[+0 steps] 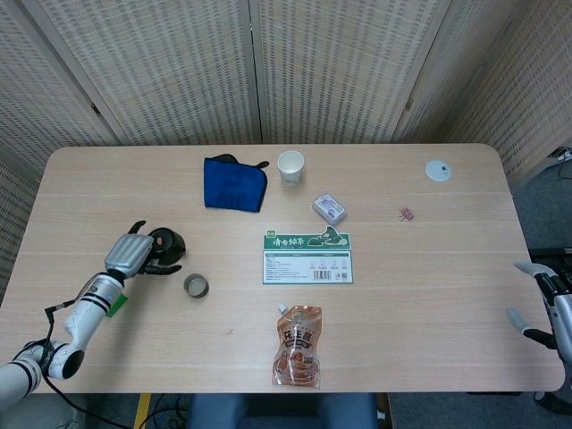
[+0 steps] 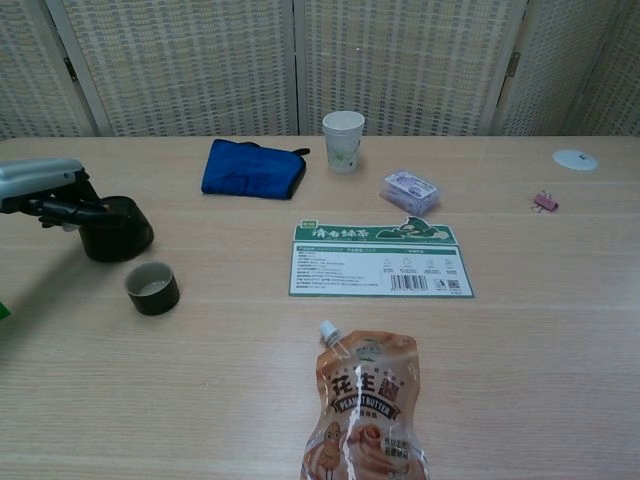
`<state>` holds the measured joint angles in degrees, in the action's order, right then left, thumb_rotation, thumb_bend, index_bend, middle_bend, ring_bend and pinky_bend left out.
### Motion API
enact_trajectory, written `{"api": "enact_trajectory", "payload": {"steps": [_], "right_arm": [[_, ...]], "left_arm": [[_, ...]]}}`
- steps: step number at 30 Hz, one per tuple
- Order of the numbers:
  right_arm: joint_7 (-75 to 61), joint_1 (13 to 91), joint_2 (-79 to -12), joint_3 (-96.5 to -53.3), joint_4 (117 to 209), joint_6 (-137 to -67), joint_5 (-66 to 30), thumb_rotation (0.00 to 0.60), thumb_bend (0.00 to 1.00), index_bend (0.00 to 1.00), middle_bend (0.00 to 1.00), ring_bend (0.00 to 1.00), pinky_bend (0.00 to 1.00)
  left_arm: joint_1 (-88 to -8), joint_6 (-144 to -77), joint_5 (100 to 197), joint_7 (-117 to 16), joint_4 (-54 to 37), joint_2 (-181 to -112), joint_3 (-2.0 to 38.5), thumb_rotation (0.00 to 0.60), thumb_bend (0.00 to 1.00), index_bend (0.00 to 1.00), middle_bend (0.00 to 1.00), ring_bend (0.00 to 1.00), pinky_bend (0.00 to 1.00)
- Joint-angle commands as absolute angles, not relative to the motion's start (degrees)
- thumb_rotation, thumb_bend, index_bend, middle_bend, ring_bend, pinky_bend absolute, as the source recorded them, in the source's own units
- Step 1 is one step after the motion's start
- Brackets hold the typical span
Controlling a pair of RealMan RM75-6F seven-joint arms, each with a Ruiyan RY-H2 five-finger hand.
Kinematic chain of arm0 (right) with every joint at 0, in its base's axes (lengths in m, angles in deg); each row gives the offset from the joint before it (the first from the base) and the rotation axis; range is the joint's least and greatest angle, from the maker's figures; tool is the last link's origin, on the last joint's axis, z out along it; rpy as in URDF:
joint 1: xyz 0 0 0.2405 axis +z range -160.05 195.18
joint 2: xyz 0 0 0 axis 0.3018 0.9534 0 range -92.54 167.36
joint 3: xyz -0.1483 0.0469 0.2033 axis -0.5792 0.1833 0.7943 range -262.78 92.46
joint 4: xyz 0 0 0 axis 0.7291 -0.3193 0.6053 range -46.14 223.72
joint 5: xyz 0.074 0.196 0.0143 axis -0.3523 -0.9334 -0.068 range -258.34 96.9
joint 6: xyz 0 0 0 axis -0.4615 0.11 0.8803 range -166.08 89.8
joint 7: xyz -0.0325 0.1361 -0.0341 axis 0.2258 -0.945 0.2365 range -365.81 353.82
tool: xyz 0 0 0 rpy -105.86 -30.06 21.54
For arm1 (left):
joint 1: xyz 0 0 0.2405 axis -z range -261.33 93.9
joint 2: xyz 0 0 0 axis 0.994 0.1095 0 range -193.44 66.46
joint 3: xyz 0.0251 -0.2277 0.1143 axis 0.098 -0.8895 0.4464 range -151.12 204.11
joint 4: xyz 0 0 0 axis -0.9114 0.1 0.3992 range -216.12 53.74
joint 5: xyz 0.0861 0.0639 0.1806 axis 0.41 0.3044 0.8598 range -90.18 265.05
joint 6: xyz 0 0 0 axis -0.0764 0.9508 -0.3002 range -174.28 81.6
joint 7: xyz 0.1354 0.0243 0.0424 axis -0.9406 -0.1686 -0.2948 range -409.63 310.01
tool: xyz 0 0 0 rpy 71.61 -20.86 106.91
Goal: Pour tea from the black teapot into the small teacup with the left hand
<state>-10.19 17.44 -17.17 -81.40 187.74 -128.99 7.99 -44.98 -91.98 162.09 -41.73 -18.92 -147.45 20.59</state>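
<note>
The step in hand looks like the grasp on the pot, with pouring not yet begun. The small, squat black teapot (image 2: 117,228) stands upright on the pale wooden table (image 1: 429,268) near its left side, and the silver-backed left hand (image 2: 45,187) lies over it from the nine o'clock side, dark fingers (image 2: 72,209) reaching across the pot's top and rim. In the head view the left hand (image 1: 134,254) covers the pot's left half and the black teapot (image 1: 165,247) shows just at its three o'clock. Whether the fingers are clamped firmly on the pot or only rest against it I cannot tell; they are curled around it, not spread wide. The small dark round teacup with a pale inside (image 2: 152,288) sits apart from the pot, at about five o'clock from it in both views (image 1: 196,286), and appears empty, though its bottom is too small to read. The right hand (image 1: 547,308) hangs at the table's right edge, well apart from everything, fingers spread and holding nothing. The next move, as I judge it, calls for a secure hold on the pot, a lift off the table, a short carry toward five o'clock until the spout is over the cup, then a slow tilt. Which way the spout faces is hidden by the hand, so the wrist turn needed cannot be judged.
</note>
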Motion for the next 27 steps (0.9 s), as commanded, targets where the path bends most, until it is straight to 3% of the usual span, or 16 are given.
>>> {"api": "enact_trajectory", "payload": {"steps": [1,9,20,27], "right_arm": [[-10.2,17.4,-17.1,-81.4,187.8,-129.0,7.9,0.600,0.20,0.26,0.30,0.22,0.19],[-10.3,17.5,-17.1,-81.2,187.7,-129.1,7.7,0.600,0.20,0.26,0.30,0.22,0.19],[-10.8,17.7,-17.5,-81.0,187.3,-129.0,7.9,0.600,0.20,0.26,0.30,0.22,0.19],[-11.1,18.1,-17.9,-81.0,187.0,-128.5,8.2,0.600,0.20,0.26,0.30,0.22,0.19]], "left_arm": [[-45.1,-92.0,161.5,-40.6,-19.5,-147.9,20.0,0.140,0.08,0.88,0.97,0.78,0.00],[-45.8,-94.3,159.4,-36.6,-20.6,-149.5,17.2,0.137,0.08,1.00,1.00,0.89,0.00],[-47.4,-99.9,159.4,-35.6,-19.1,-149.0,15.2,0.147,0.07,1.00,1.00,0.96,0.11],[-49.1,-105.1,157.2,-42.0,-15.5,-148.0,13.7,0.302,0.11,1.00,1.00,0.98,0.25]]}}
